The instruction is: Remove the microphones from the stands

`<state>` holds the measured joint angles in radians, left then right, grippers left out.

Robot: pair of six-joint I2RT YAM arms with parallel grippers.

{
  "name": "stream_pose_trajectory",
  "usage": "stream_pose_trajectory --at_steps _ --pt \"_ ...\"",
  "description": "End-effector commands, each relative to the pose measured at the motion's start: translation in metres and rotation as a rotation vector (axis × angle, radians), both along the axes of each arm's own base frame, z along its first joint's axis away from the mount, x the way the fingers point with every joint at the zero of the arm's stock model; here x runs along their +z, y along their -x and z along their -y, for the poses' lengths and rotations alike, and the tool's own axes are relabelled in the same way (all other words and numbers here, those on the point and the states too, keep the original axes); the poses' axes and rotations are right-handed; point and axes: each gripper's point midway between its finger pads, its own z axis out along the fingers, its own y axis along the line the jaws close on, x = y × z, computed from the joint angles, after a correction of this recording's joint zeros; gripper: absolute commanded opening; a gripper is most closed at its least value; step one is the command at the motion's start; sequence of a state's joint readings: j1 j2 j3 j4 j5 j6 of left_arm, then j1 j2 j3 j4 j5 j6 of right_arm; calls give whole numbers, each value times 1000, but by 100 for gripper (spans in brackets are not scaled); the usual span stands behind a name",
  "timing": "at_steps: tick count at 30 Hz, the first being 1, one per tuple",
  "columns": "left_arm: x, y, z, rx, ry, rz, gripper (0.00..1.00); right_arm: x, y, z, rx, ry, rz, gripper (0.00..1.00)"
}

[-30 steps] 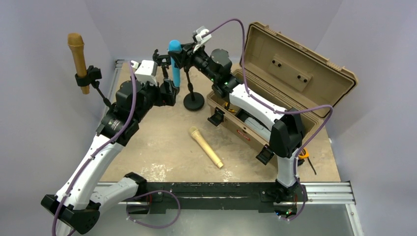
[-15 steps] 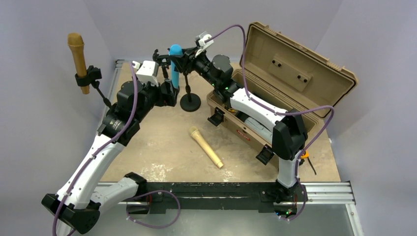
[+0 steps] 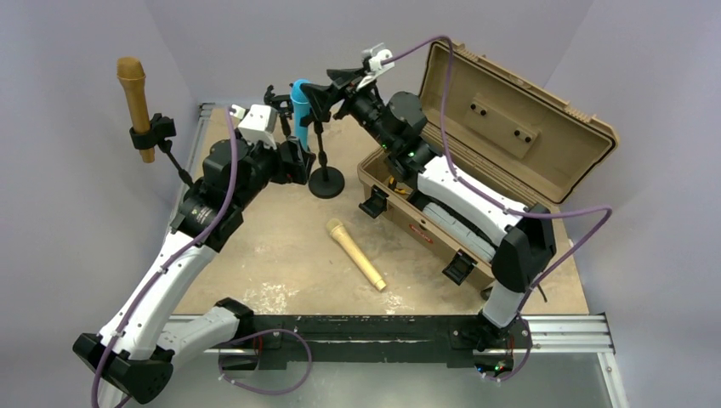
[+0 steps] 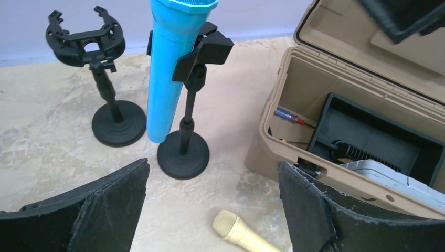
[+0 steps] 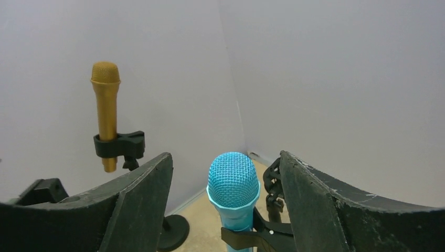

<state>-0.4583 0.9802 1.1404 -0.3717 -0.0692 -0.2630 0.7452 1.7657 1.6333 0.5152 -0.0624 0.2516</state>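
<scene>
The left claw (image 4: 212, 167) hung near the stand, its jaws wide apart on nothing. Beyond it, the blue microphone (image 4: 168, 79) sat clipped in the stand (image 4: 183, 157). The right claw (image 5: 225, 156) had let go of its head and spread apart, so the removal remained undone.

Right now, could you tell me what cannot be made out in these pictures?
- Blue microphone: head cut off by the left wrist view's top edge.
- Cream microphone: handle cut off by that view's bottom edge.
- Case: contents mostly hidden overhead by the right arm.
</scene>
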Motion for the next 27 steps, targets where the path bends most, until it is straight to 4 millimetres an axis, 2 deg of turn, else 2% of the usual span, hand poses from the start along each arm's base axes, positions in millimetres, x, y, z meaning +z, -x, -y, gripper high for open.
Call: stream_pose_trajectory --at_steps 1,2,5,8,10,14,18,23,27 --pt "13 -6 9 -34 57 47 90 29 11 34 -73 -43 35 73" --pt "12 -10 9 -25 64 45 90 34 14 45 -93 -57 42 72" --pt "17 -23 7 29 105 26 89 30 13 72 -150 -73 40 73" --pt "25 -42 7 91 141 9 86 24 11 91 -189 -67 27 71" --pt "36 -56 -1 173 149 24 85 23 17 98 -191 -73 29 71" --pt "52 -82 -6 236 101 94 84 23 34 109 -176 -98 49 71" --pt "65 -100 -8 261 40 145 84 14 38 114 -181 -88 38 71" --pt "72 -115 2 244 -13 171 81 1 40 120 -202 -70 22 71" --pt "67 -123 10 234 -61 171 76 -5 41 122 -209 -58 13 71"
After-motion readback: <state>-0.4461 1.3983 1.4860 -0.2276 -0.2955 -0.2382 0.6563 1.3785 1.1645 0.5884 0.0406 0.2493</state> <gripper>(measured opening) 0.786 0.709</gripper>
